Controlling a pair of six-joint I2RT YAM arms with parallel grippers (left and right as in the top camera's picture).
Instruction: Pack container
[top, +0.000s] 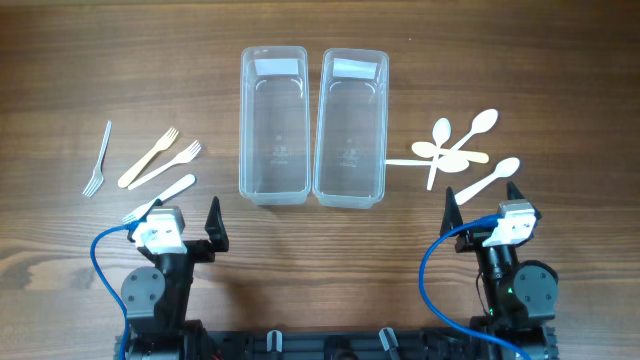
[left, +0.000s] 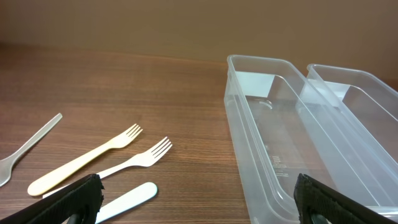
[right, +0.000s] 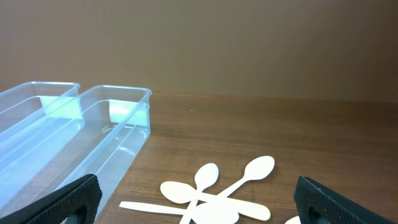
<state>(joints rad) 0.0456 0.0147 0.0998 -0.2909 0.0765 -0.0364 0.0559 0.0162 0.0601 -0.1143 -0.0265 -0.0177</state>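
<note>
Wood table (top: 320, 290), 2 clear tubs (top: 313, 125) side by side at centre, long axes running away from you, both empty. Forks (top: 150, 165) lie left of tubs, just ahead of left gripper (top: 185, 225), handles angled toward it. Spoons (top: 465, 155) lie right of tubs, piled crosswise, ahead of right gripper (top: 485, 205). Both grippers spread wide, holding nothing. You take nearer cutlery with each arm.

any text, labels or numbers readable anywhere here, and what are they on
No text can be read in any view.
Left container: faint embossed marks on its floor, too small to read.
Right container: the same kind of faint embossed marks, unreadable.
Forks and spoons: no print visible.
Left hand and right hand: no legible label.
</note>
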